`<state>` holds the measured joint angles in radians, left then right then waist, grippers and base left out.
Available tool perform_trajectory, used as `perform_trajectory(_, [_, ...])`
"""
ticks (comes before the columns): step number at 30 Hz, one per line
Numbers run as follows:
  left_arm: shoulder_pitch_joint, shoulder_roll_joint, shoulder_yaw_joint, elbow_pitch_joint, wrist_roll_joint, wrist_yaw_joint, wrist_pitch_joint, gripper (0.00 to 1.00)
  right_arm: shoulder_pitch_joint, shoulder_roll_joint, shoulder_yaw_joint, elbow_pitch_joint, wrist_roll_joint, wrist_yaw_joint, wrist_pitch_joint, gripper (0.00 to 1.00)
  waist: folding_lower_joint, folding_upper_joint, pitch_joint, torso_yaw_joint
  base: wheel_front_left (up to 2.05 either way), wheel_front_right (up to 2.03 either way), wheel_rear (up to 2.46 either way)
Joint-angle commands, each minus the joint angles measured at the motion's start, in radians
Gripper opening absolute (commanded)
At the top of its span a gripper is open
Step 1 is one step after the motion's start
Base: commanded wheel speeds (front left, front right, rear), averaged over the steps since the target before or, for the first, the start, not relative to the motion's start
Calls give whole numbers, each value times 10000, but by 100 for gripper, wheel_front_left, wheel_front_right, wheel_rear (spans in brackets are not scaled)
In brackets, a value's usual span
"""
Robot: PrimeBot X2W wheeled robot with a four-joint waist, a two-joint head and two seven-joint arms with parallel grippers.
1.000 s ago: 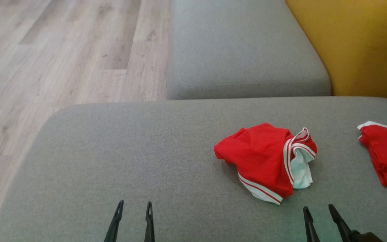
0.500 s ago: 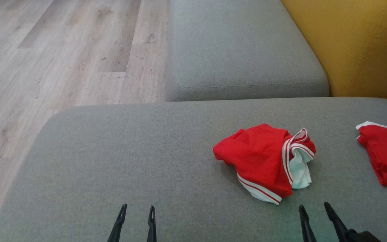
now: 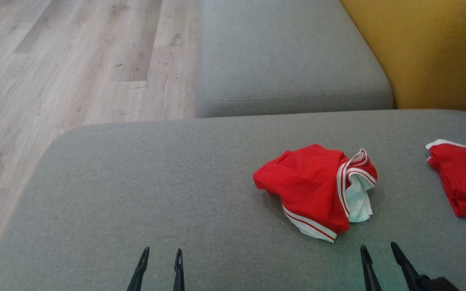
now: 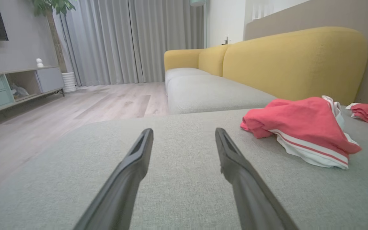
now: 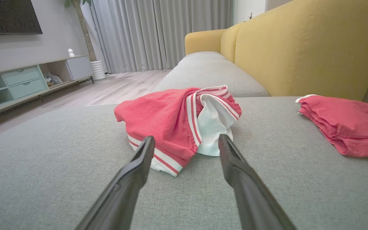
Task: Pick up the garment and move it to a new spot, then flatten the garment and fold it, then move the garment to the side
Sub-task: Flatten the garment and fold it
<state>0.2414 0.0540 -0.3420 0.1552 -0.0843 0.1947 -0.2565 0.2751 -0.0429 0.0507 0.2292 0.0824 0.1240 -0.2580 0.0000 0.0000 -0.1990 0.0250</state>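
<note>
Sitting low over the sofa seat, both grippers empty. All positions are given off the garment (image 3: 312, 188): the crumpled red one with red-and-white striped trim and white lining showing on its right side.

- wood floor (image 3: 55, 72): well left of the garment and beyond it.
- near seat cushion (image 3: 136, 194): grey fabric, directly under the garment. The garment lies bunched on the cushion's right half, not flattened, no fold made.
- yellow backrest (image 3: 431, 52): beyond the garment, to its right.
- far seat cushion (image 3: 289, 60): grey, beyond the garment, butted against the near cushion's far edge.
- grey curtains (image 4: 133, 41): far beyond the garment, past the floor, seen in the left wrist view.
- TV cabinet (image 4: 46, 80): low, with mint drawers, far beyond the garment and to its left.
- second red garment (image 3: 465, 184): right of the garment, well apart, on the same cushion. White edge at its far corner, cut by the frame edge in the head view, looks roughly folded in the right wrist view.
- left gripper (image 3: 162, 250): well left of the garment and nearer the robot. Fingers spread wide, holding nothing, over plain cushion fabric. Can't tell whether the tips touch it.
- right gripper (image 3: 378, 245): just short of the garment's near edge, slightly to its right. Fingers spread wide, holding nothing, clear of the cloth.
</note>
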Motion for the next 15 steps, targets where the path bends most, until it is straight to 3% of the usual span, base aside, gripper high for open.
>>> perform_trajectory(1, [-330,-37,230,179,-103,-203,-53,100,-633,-76,153,-295,-4,67,-38,100,0,0,106,-109,0,0,0])
perform_trajectory(5, [-1070,-37,-393,723,-183,-759,-53,100,-752,-76,244,-336,6,67,-38,100,0,0,431,-467,0,0,0])
perform_trajectory(9, [-2368,-37,-1672,1605,-616,-1403,-53,100,-949,-75,424,-400,-61,67,-38,100,0,0,975,-1078,0,0,0])
perform_trajectory(15, [-4300,-37,-3385,2760,-1263,-1827,-53,100,-1357,-224,1020,-474,-61,67,-38,100,0,0,1776,-2182,0,0,0])
